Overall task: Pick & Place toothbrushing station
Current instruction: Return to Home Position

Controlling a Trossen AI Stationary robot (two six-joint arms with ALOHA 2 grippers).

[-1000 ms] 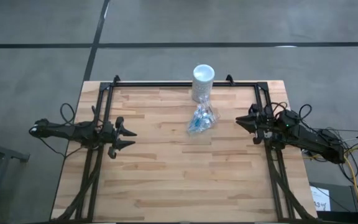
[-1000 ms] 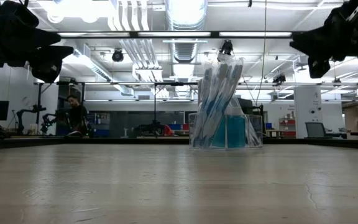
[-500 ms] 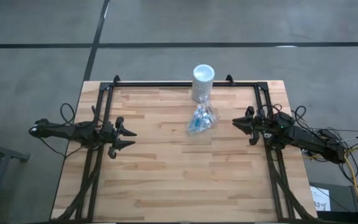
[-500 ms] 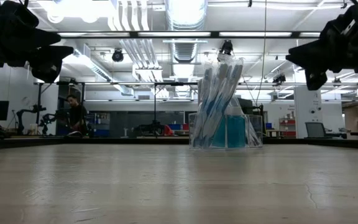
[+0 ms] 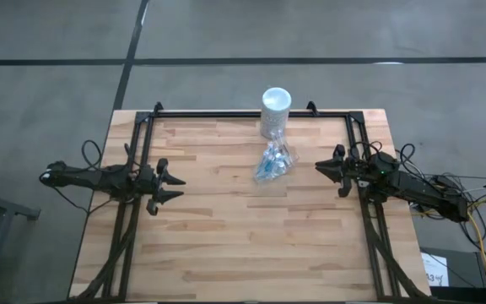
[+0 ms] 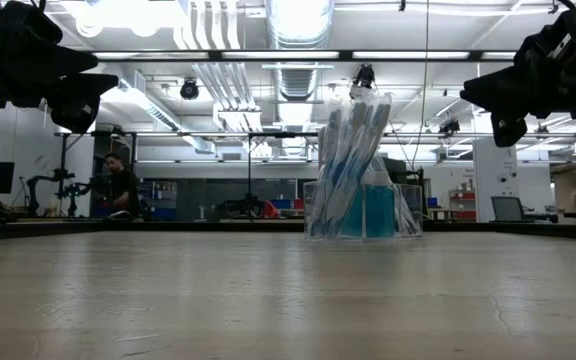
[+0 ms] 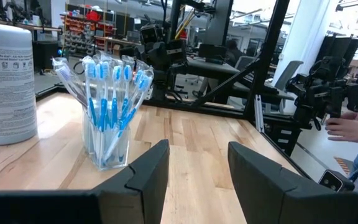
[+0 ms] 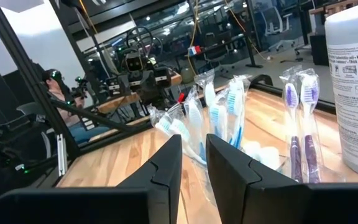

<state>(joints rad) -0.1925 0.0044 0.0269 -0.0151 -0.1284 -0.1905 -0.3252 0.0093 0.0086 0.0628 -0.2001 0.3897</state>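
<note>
The toothbrushing station is a small clear cup [image 5: 272, 162] packed with wrapped blue-and-white toothbrushes [image 7: 107, 87]. It stands upright on its base on the wooden table [image 5: 226, 236], just in front of the white cylinder. Something teal [image 6: 378, 210] sits low in the cup. My left gripper [image 5: 181, 187] hangs open over the table's left side, level, with the cup [image 7: 107, 134] well ahead of its fingers. My right gripper [image 5: 321, 167] hangs over the right side, pointing at the cup [image 8: 229, 149]. Its fingers stand a narrow gap apart with nothing between them.
A tall white wipes cylinder [image 5: 276, 110] stands at the far edge, close behind the cup. Black frame rails [image 5: 133, 169] run along the left, right and far edges. A person's hand [image 7: 347, 127] shows beyond the table's right side. The near half of the table is bare wood.
My right gripper has come down a little and edged slightly toward the cup, then held still. The cup and my left gripper have not moved.
</note>
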